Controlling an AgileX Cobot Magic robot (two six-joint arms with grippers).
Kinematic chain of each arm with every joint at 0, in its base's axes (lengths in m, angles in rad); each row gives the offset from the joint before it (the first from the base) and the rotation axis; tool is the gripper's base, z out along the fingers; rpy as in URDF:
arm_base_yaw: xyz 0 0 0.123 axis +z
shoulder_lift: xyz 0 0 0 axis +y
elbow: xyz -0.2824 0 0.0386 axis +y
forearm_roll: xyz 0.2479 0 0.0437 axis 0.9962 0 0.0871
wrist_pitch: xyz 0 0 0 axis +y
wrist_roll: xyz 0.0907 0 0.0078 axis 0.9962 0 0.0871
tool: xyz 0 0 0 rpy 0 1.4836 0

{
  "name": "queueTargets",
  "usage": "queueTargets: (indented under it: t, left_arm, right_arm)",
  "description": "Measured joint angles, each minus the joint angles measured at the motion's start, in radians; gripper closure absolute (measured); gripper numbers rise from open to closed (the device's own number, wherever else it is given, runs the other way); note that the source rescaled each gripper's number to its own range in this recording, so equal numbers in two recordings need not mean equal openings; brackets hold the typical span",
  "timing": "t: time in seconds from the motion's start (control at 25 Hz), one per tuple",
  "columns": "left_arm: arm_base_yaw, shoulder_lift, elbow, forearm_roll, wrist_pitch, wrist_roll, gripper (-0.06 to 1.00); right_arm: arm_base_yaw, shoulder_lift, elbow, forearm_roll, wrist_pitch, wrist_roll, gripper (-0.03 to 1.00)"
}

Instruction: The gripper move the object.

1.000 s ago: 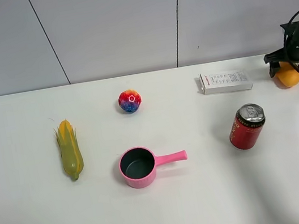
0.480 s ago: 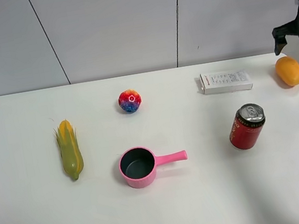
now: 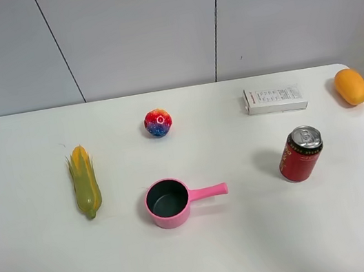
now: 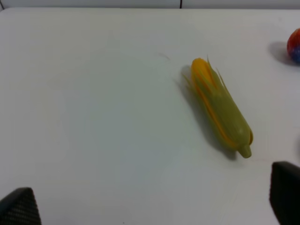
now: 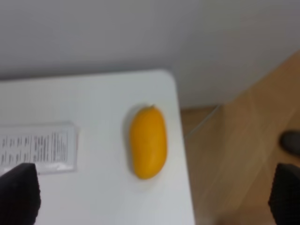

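Note:
The orange-yellow oval fruit (image 3: 351, 86) lies free on the white table at its far right corner, close to the edge. It also shows in the right wrist view (image 5: 147, 142), lying well apart from the fingers. My right gripper (image 5: 152, 199) is open and empty; only its two black fingertips (image 5: 19, 196) show, spread wide at the frame corners. My left gripper (image 4: 152, 204) is open and empty, with fingertips (image 4: 286, 198) at the frame corners, above bare table near the corn cob (image 4: 221, 108). Neither gripper shows in the high view.
A multicoloured ball (image 3: 157, 122), a white box (image 3: 274, 99), a red soda can (image 3: 300, 153), a pink saucepan (image 3: 172, 202) and the corn cob (image 3: 85, 181) sit on the table. The table's right edge (image 5: 183, 154) drops to a wooden floor.
The right arm let go of the fruit, rose and pulled out of the high view to the right. The fruit now lies free at the corner.

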Motion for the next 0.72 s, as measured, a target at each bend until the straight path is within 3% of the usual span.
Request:
queueTargets:
  t: [0.24, 0.4, 0.72]
  left_arm:
    - [0.0, 0.0, 0.0, 0.0, 0.0, 0.0, -0.06]
    - [0.0, 0.0, 0.0, 0.0, 0.0, 0.0, -0.06]
    - [0.0, 0.0, 0.0, 0.0, 0.0, 0.0, -0.06]
  right_arm:
    - [0.004, -0.31, 0.138, 0.064, 0.002, -0.051, -0.03]
    - [0.051, -0.485, 0.306, 0.11, 0.005, -0.082, -0.03]
    - [0.102, -0.881, 0.657, 0.106, 0.007, -0.128, -0.03]
